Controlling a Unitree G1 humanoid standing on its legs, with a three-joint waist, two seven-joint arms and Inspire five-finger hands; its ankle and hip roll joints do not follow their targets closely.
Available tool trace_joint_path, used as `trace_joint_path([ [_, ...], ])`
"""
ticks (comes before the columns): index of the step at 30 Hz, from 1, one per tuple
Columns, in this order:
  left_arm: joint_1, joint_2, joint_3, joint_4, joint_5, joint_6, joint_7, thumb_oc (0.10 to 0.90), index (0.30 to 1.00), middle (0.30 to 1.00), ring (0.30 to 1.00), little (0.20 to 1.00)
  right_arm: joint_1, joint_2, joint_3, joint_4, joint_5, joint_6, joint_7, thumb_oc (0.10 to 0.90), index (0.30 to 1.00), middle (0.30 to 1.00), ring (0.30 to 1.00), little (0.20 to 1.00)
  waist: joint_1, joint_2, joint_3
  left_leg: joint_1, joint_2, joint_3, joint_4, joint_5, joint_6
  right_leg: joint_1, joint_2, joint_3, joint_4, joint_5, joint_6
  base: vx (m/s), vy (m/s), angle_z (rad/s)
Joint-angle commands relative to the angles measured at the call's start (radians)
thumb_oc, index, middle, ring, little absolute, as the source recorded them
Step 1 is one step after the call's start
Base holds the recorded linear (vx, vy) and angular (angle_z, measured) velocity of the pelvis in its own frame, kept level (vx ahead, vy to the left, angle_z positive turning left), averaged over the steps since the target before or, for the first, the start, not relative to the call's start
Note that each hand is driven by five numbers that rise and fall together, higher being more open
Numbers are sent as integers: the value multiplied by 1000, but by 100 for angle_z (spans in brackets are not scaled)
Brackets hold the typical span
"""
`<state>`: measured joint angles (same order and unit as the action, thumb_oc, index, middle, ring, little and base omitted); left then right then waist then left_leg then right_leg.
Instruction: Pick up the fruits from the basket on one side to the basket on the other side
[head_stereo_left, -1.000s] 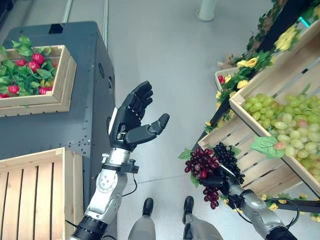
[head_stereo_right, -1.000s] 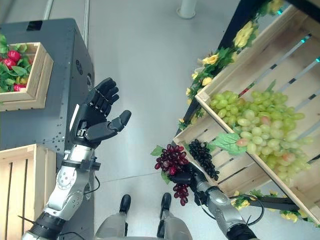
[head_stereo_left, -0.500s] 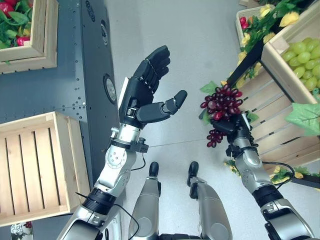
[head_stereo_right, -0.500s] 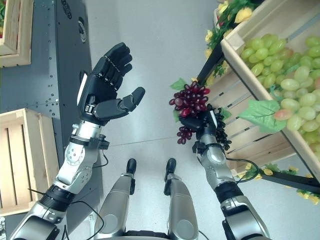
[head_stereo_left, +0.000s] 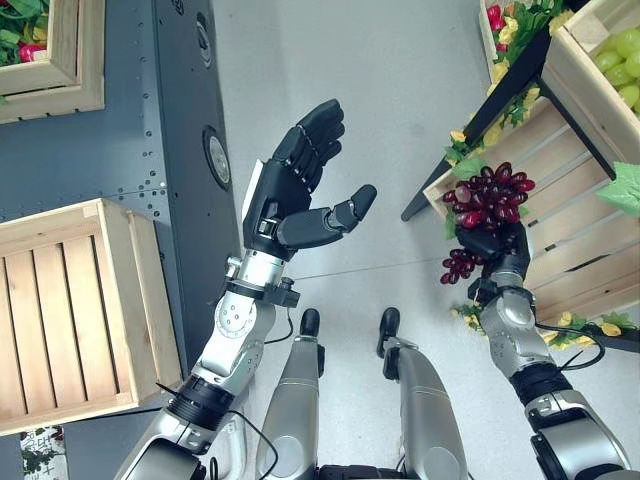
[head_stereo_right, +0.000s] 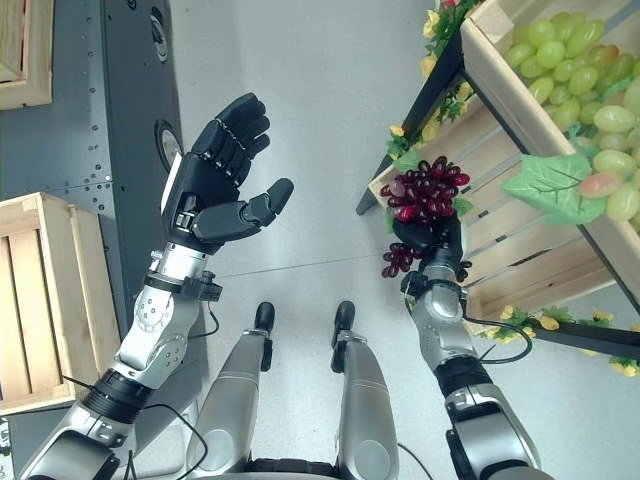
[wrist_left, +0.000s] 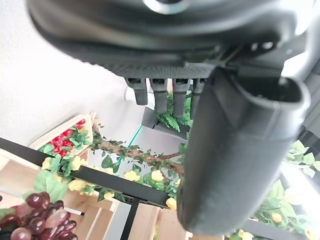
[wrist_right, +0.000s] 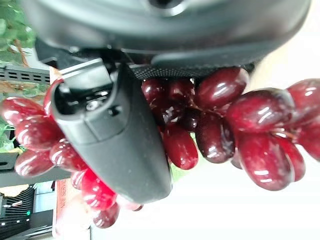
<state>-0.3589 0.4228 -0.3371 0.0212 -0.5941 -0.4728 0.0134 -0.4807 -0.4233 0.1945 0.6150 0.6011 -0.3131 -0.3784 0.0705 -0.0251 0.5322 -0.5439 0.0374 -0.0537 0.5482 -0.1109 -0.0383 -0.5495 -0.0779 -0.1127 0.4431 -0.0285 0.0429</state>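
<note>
Grapes (head_stereo_left: 487, 200), a red bunch clamped in the right hand (head_stereo_left: 497, 246) at the edge of the lower right crate in the eye views, could shed or slip since the right wrist view shows fingers (wrist_right: 120, 140) hooking few berries, while the left hand (head_stereo_right: 215, 190) waits spread, far from the empty crate (head_stereo_left: 70, 310).

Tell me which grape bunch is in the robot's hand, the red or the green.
The dark red bunch: the right hand is curled round it at the edge of the lower crate, while the green grapes lie in the upper wooden crate.
</note>
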Motion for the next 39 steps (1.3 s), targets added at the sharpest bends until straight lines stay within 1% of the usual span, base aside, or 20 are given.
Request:
trace_joint_path([
  [1, -59, -6, 45, -137, 5, -135, -24, 800, 900, 900, 900, 900, -102, -117, -98, -91, -92, -133, -123, 400, 300, 300, 300, 300, -10, 9, -12, -58, -55, 40, 31, 46, 44, 110, 44, -1, 0, -22, -53, 46, -66, -2],
  [2, -54, 2, 43, -141, 0, -133, -27, 800, 900, 900, 900, 900, -104, -131, -105, -76, -128, -131, -174, 400, 300, 300, 300, 300, -7, 7, -12, -59, -54, 41, 32, 41, 47, 114, 45, -5, -4, -21, -54, 34, -56, 0],
  [4, -54, 10, 41, -140, -2, -129, -29, 800, 900, 900, 900, 900, -117, -145, -107, -59, -168, -121, -223, 400, 300, 300, 300, 300, -4, 4, -12, -63, -53, 41, 35, 35, 50, 116, 48, -9, -8, -19, -54, 27, -51, 1],
  [5, -54, 10, 41, -140, -2, -129, -29, 800, 900, 900, 900, 900, -117, -145, -106, -60, -170, -120, -225, 400, 300, 300, 300, 300, -4, 4, -12, -63, -53, 41, 35, 35, 50, 116, 48, -9, -8, -19, -54, 34, -58, 2],
  [6, -49, 21, 38, -146, -7, -122, -26, 800, 900, 900, 900, 900, -129, -175, -105, -49, -212, -88, -279, 400, 300, 300, 300, 300, -1, 1, -12, -61, -51, 42, 34, 29, 52, 124, 49, -14, -17, -17, -53, 45, -65, 1],
  [9, -39, 38, 39, -154, -15, -116, -31, 800, 900, 900, 900, 900, -137, -217, -107, -40, -270, -43, -338, 400, 300, 300, 300, 300, 3, -4, -12, -62, -47, 41, 38, 20, 53, 134, 51, -20, -24, -16, -52, 52, -67, 1],
  [10, -29, 51, 42, -160, -25, -111, -38, 800, 900, 900, 900, 900, -136, -244, -109, -40, -316, -7, -374, 400, 300, 300, 300, 300, 5, -8, -12, -61, -44, 41, 38, 17, 54, 141, 53, -25, -30, -17, -51, 54, -70, 1],
  [12, -21, 62, 46, -167, -29, -102, -40, 800, 900, 900, 900, 900, -136, -268, -105, -46, -360, 36, -403, 400, 300, 300, 300, 300, 7, -15, -12, -63, -41, 40, 40, 12, 55, 144, 54, -28, -32, -16, -50, 50, -72, 0],
  [14, -10, 74, 47, -171, -34, -93, -50, 800, 900, 900, 900, 900, -139, -302, -90, -44, -410, 96, -441, 400, 300, 300, 300, 300, 11, -24, -12, -63, -38, 37, 41, 9, 56, 152, 58, -35, -40, -15, -49, 59, -86, 2],
  [18, 8, 101, 53, -179, -52, -86, -77, 800, 900, 900, 900, 900, -140, -355, -68, -27, -461, 160, -464, 400, 300, 300, 300, 300, 17, -32, -12, -63, -34, 33, 36, 8, 58, 163, 63, -46, -57, -13, -49, 50, -73, 4],
  [19, 9, 105, 54, -179, -53, -85, -78, 800, 900, 900, 900, 900, -140, -359, -65, -24, -466, 167, -468, 400, 300, 300, 300, 300, 18, -33, -12, -62, -34, 33, 33, 8, 59, 165, 64, -47, -60, -13, -49, 54, -78, 2],
  [21, 9, 112, 54, -179, -55, -76, -83, 800, 900, 900, 900, 900, -141, -372, -51, -10, -508, 204, -479, 400, 300, 300, 300, 300, 20, -38, -12, -63, -32, 33, 28, 11, 57, 169, 65, -50, -70, -9, -46, 47, -72, 2],
  [24, 11, 130, 58, -183, -68, -68, -93, 800, 900, 900, 900, 900, -143, -390, -31, 10, -511, 243, -478, 400, 300, 300, 300, 300, 22, -45, -12, -68, -27, 36, 21, 15, 56, 172, 66, -57, -90, -2, -42, 33, -67, 1],
  [25, 11, 135, 59, -186, -69, -61, -97, 800, 900, 900, 900, 900, -145, -389, -22, 13, -472, 249, -470, 400, 300, 300, 300, 300, 24, -46, -12, -68, -22, 39, 24, 6, 56, 172, 70, -57, -92, -5, -41, 8, -54, 3],
  [28, 6, 137, 58, -183, -76, -59, -102, 800, 900, 900, 900, 900, -150, -381, -17, 20, -421, 234, -442, 400, 300, 300, 300, 300, 24, -44, -12, -75, -20, 40, 29, 3, 55, 168, 70, -59, -90, -9, -42, 3, -12, 1],
  [29, 1, 135, 57, -180, -75, -59, -104, 800, 900, 900, 900, 900, -154, -369, -17, 20, -373, 219, -412, 400, 300, 300, 300, 300, 23, -44, -12, -80, -20, 41, 28, 6, 55, 163, 69, -63, -90, -8, -44, 0, 0, 0],
  [32, -5, 120, 52, -169, -65, -53, -107, 800, 900, 900, 900, 900, -151, -333, -14, 26, -347, 231, -376, 400, 300, 300, 300, 300, 24, -40, -12, -84, -17, 46, 45, -10, 56, 158, 65, -67, -76, -17, -44, 53, -13, -1],
  [35, -25, 115, 48, -158, -55, -46, -90, 800, 900, 900, 900, 900, -156, -307, -10, 74, -280, 221, -370, 400, 300, 300, 300, 300, 24, -30, -12, -87, -16, 48, 48, -12, 55, 148, 62, -67, -65, -22, -44, 23, -3, 0],
  [37, -37, 112, 43, -146, -55, -49, -83, 800, 900, 900, 900, 900, -167, -295, -10, 98, -265, 223, -371, 460, 389, 389, 389, 389, 23, -24, -12, -93, -16, 50, 51, -13, 56, 136, 61, -67, -54, -25, -45, 0, 0, 0],
  [39, -43, 112, 42, -141, -57, -47, -81, 800, 900, 900, 900, 900, -171, -287, -13, 112, -246, 221, -387, 474, 411, 411, 411, 411, 22, -19, -12, -95, -16, 50, 50, -14, 54, 131, 61, -68, -52, -26, -45, 0, 0, 0],
])
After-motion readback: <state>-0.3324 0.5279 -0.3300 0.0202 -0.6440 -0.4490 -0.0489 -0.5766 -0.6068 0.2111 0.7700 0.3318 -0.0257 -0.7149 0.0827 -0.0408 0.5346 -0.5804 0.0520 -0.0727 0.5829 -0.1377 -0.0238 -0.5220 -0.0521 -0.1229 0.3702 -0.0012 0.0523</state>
